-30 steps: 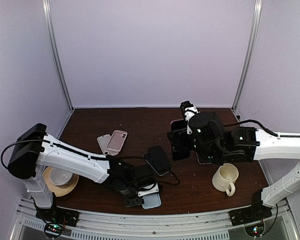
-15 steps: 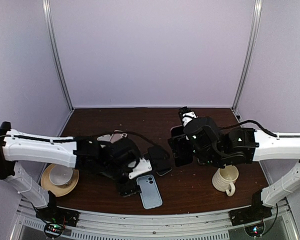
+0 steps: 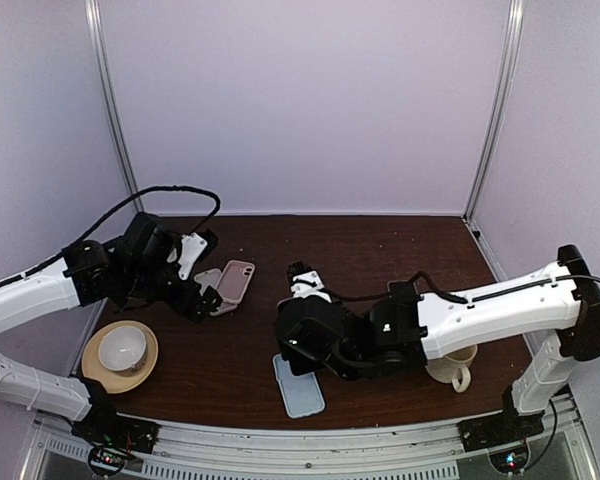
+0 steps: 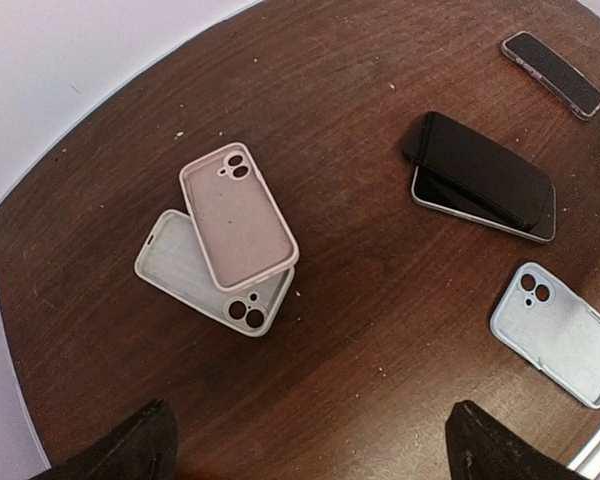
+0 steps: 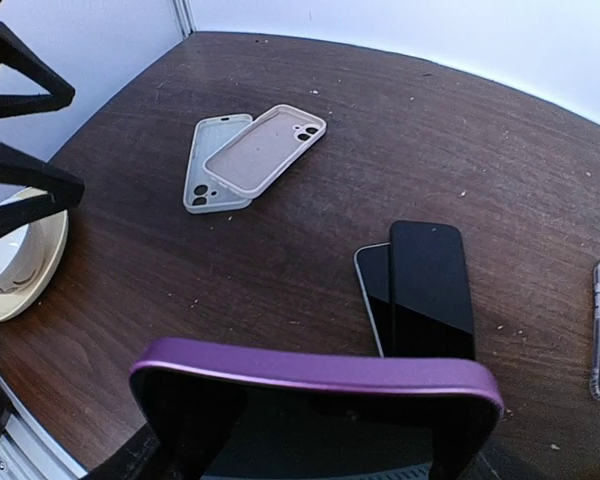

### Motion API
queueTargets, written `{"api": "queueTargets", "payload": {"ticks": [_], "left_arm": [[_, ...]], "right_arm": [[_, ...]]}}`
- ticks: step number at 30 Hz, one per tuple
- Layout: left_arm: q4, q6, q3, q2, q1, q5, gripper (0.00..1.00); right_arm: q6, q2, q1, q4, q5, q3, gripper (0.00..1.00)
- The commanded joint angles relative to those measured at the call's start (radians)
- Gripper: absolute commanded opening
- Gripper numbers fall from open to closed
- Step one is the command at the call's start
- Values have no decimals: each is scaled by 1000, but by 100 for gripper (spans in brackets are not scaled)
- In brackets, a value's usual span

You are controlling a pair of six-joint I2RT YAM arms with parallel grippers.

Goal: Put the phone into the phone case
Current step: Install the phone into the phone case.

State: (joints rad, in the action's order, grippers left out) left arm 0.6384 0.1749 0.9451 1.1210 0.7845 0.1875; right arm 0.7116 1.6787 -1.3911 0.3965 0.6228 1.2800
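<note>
R jaws were clamped on purple phone, held edge-up between them. Light-blue case lay flat, open side up, on tabletop, just fwd of R jaws; contact w/ phone not determinable. L jaws stood wide apart, empty, in the air to the left of pink case, which overlapped grey case.

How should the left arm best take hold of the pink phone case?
From above, pinch the pink case across its long side walls at mid-length. It lies open side up, partly on the pale case, so those raised walls offer the likeliest purchase.
</note>
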Motion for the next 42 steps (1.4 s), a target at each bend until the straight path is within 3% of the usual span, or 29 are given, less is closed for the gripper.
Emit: {"api": "queueTargets", "payload": {"ticks": [1,24,42], "left_arm": [[-40,21,-20,-60,-4,61,97],[-48,1,-38,-97,-5,84,98],[-48,-8,-39,-77,-4,73,98]], "right_arm": [[138,97,-38,41,60,91,28],[212,267,-40,103,-44,126,5],[218,260,-28,67,-112,62,3]]}}
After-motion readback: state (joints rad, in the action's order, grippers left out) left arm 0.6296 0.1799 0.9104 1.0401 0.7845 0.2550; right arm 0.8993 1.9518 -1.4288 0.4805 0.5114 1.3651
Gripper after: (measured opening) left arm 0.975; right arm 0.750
